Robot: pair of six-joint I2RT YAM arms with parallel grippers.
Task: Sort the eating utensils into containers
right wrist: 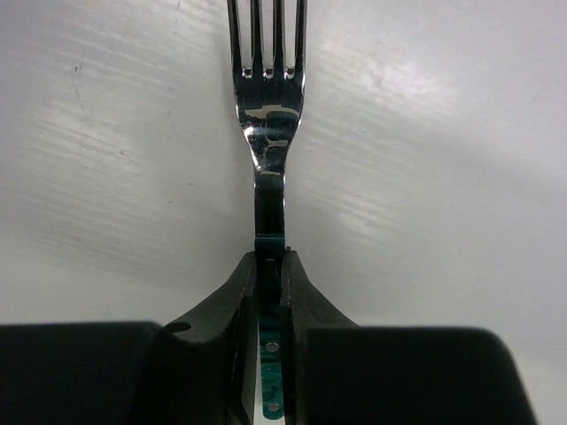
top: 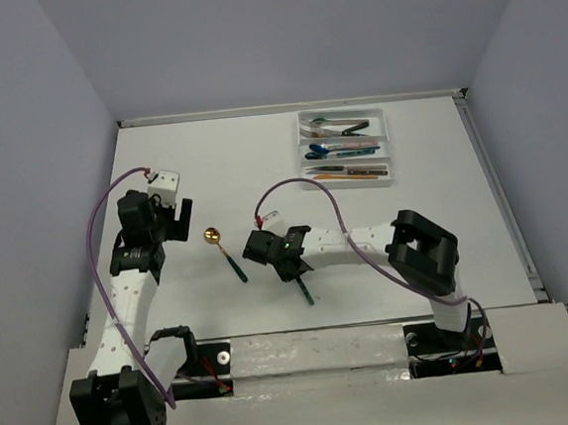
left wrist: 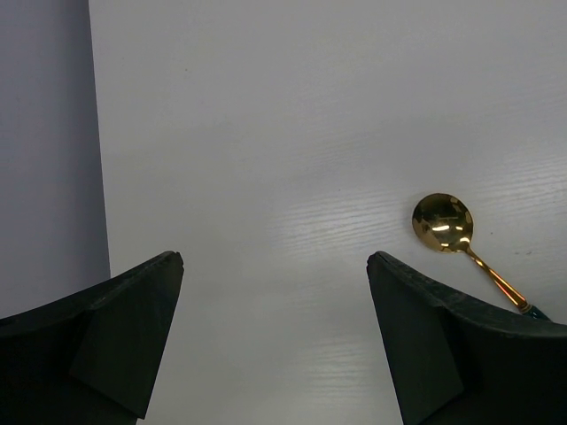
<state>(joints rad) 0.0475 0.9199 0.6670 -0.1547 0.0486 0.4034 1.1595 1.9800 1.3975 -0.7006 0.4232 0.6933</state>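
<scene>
In right pincer: silver, teal-handled fork.

Open tabletop from right claw to tray; spoon, apparently flat, near left claw.

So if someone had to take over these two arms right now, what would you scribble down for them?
Right gripper: shut on the handle of a silver fork, near the middle of the table. I cannot tell whether the fork is lifted yet.
Left gripper: open, holding nothing, above bare table beside the gold spoon.
Done: the white tray at the far right holds cutlery in all three compartments.
Left: carry the fork to the tray, then the gold spoon, which lies loose on the table.
</scene>
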